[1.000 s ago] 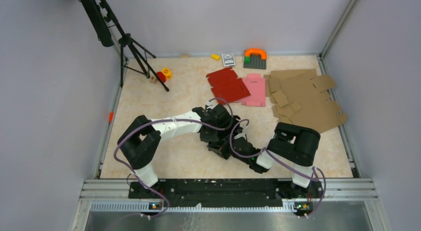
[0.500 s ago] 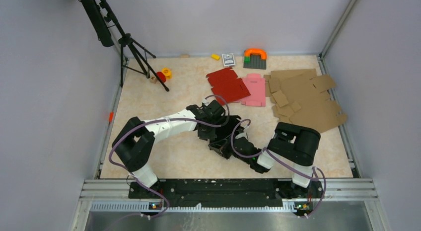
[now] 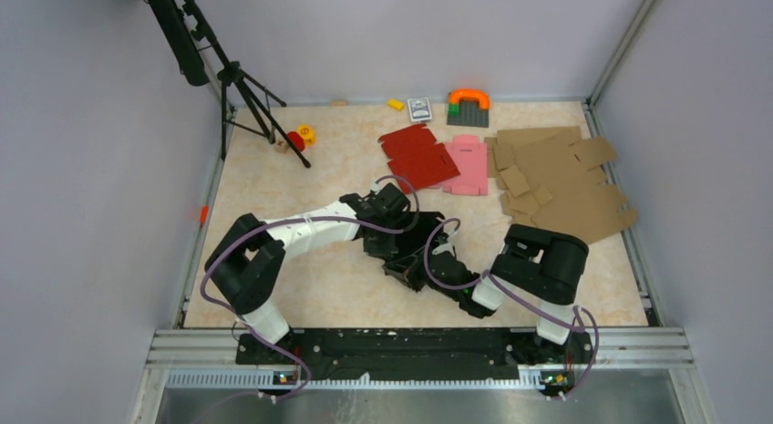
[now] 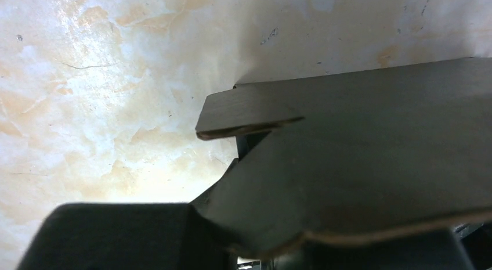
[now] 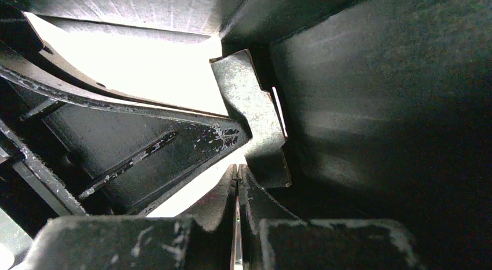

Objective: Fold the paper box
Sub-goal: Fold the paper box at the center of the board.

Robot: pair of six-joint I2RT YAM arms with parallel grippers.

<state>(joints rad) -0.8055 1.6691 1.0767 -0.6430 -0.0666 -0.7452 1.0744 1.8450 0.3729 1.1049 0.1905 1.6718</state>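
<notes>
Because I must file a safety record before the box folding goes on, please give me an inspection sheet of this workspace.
Surface: beige marbled table, nothing spilled seen.
Job's things: black paper box between the two grippers, its panels standing at angles.
Clutter: red blank, pink blank and brown cardboard sheets at the far right; small toys along the far edge.
Grippers: left gripper at the box, jaws hidden by a panel; right gripper shut among the box's panels.
Cables: purple cables loop along both arms.
Surroundings: black tripod at the far left; grey walls.
</notes>
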